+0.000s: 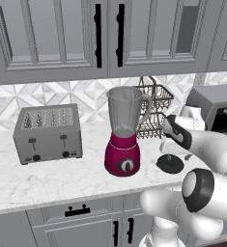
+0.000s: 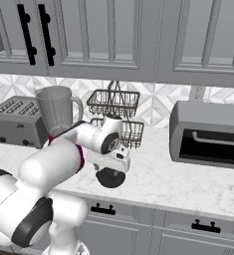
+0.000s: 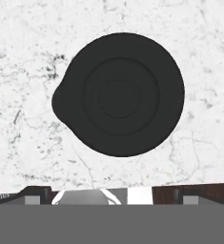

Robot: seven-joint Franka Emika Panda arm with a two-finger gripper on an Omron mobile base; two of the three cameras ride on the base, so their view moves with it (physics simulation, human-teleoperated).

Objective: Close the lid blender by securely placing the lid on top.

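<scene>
While the arm bends down, the pincer (image 2: 112,172) hovers spread over the lid (image 3: 120,94).

The lid (image 1: 169,164) lies on the counter (image 1: 47,178) right of the blender (image 1: 123,132).

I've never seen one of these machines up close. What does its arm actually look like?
The arm is made of thick, rounded, glossy white segments, linked by dark, nearly black joint bands. It ends in a boxy white hand block. No loose cables, labels or markings show.

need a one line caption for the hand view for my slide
Looking straight down on the black lid lying flat on the marble counter.
</scene>
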